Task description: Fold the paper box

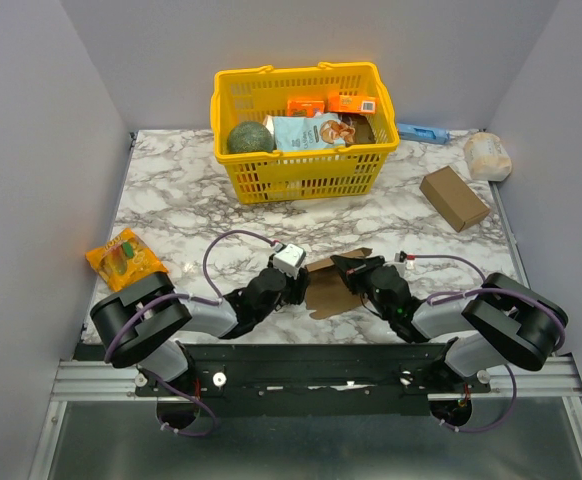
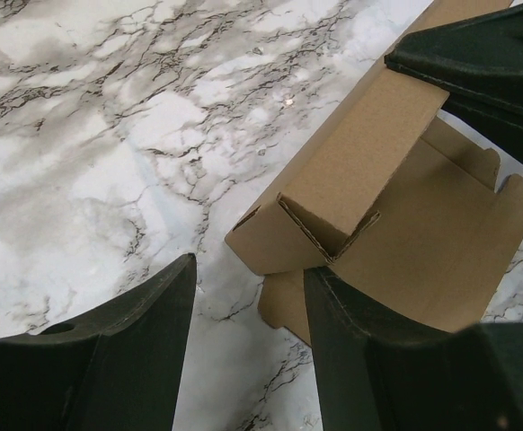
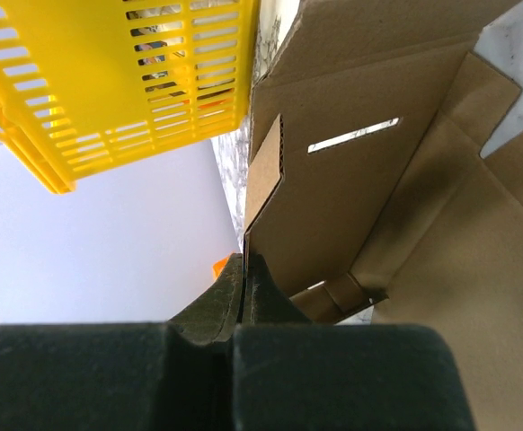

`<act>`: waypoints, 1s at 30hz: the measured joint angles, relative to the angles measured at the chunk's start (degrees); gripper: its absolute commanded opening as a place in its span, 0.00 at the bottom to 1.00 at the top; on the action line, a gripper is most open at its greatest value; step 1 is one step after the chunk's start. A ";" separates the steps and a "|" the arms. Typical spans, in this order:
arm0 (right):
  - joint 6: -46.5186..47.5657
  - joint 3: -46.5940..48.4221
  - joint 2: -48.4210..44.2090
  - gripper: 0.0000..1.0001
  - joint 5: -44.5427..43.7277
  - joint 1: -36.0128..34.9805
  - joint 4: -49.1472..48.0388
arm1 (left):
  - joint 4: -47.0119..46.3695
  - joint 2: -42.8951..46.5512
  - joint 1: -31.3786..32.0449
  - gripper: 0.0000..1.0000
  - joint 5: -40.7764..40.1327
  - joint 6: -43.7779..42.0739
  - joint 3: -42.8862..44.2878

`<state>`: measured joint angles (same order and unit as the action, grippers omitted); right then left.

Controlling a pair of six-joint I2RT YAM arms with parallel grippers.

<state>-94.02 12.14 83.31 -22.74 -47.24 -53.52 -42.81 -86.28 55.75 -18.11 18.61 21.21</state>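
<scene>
Paper box [image 1: 323, 292] lies on marble table [image 1: 171, 200] between both arms, long axis roughly near-to-far, far end leaning right. Right gripper [image 3: 244, 269] pinches a raised flap; left gripper [image 2: 249, 269] jaws apart at its corner.

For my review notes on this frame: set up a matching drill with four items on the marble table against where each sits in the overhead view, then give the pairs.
Things:
1. paper box
2. yellow basket
3. orange snack packet
4. brown carton

Places in the overhead view:
A. left side, near the edge
B. right side, towards the back
C. near centre
D. far centre

Pairs: 1-C; 2-D; 3-A; 4-B
</scene>
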 measured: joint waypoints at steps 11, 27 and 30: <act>-0.50 0.00 -0.02 0.00 -0.20 0.11 0.00 | -3.30 -2.84 0.26 0.60 -2.47 -2.80 0.90; -1.55 0.00 -0.11 0.00 -0.50 0.13 0.15 | -6.93 -5.44 0.26 0.62 -4.02 -5.44 1.55; -1.60 -0.02 -0.11 0.00 -0.48 0.26 0.20 | -7.61 -5.79 0.26 0.63 -4.02 -5.90 1.57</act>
<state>-95.61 12.12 83.20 -23.22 -46.98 -53.32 -50.41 -92.07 56.01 -22.13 12.71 22.79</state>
